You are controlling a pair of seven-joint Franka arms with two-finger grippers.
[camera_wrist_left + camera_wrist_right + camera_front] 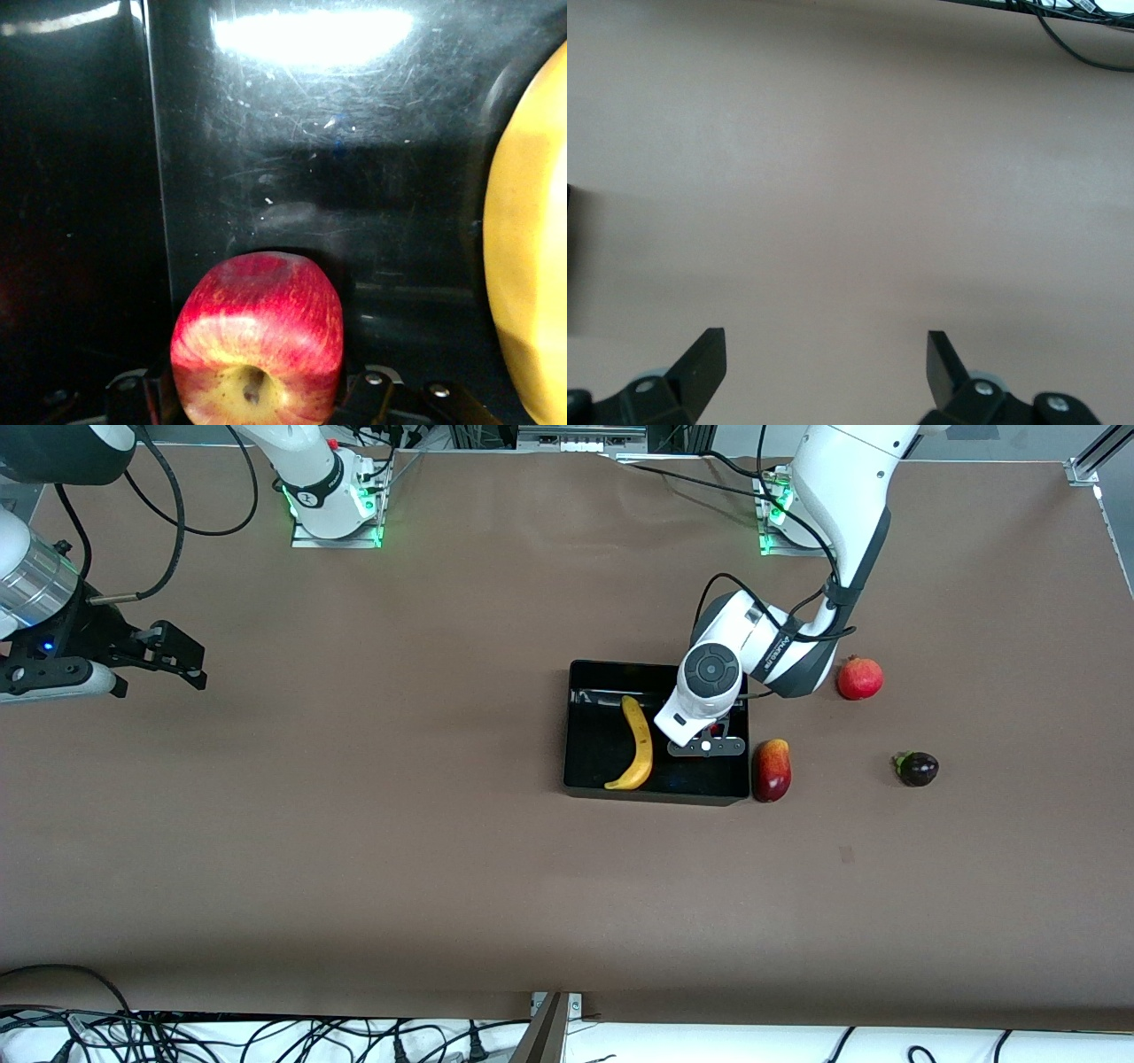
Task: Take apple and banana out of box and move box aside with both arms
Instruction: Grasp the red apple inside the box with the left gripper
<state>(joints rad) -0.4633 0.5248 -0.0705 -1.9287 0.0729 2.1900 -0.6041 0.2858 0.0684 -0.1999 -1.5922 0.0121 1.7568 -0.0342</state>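
The small round red-and-yellow apple [257, 341] sits inside the glossy black open-top box [611, 779], directly between the left gripper's [706, 746] fingers, which hug its sides. The right gripper [824, 363] waits open, well apart.

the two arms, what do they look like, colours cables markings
Both arms have glossy white jointed shells with dark grey joint bands and loose black cables. The left arm has a round grey cap and small lettering on its wrist; its pincer is hidden under a grey bar. The right arm shows a silver cuff, a blue light and a black pincer with wedge-shaped fingers.
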